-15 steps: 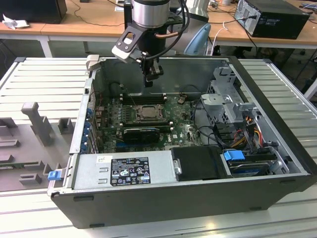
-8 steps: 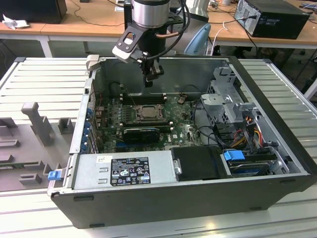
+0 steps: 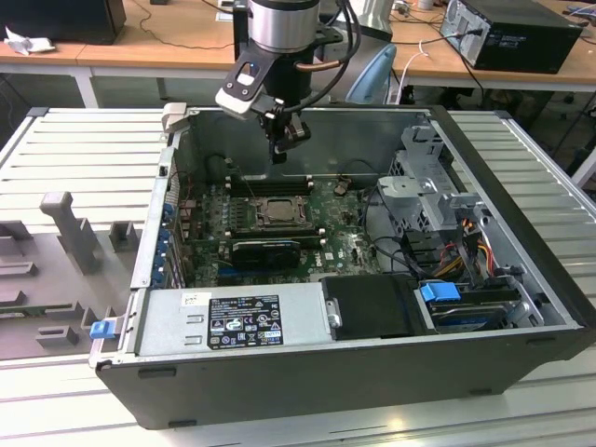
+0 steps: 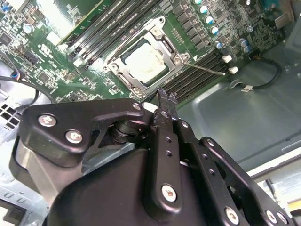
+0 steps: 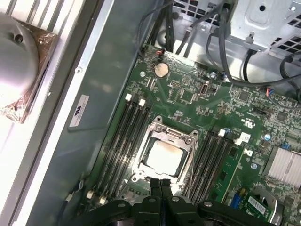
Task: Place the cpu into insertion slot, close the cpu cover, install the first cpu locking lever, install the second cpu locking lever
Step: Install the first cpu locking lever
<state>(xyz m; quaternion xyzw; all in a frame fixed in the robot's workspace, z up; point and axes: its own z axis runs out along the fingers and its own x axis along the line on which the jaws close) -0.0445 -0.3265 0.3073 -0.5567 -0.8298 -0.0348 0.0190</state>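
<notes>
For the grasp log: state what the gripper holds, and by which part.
Nothing is held. The gripper is shut and empty, hanging near the cpu, which lies framed by the cpu cover.

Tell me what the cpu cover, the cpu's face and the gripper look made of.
cpu cover: bare stamped metal, likely steel, silvery-grey with dull glints.
cpu: pale metal face, matte; brightly lit, so the finish is uncertain.
gripper: black, smooth satin; coated metal or plastic, can't tell.

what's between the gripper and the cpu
In the first wrist view, just the rim of the cpu cover lies between the shut gripper and the cpu; otherwise bare.
</notes>
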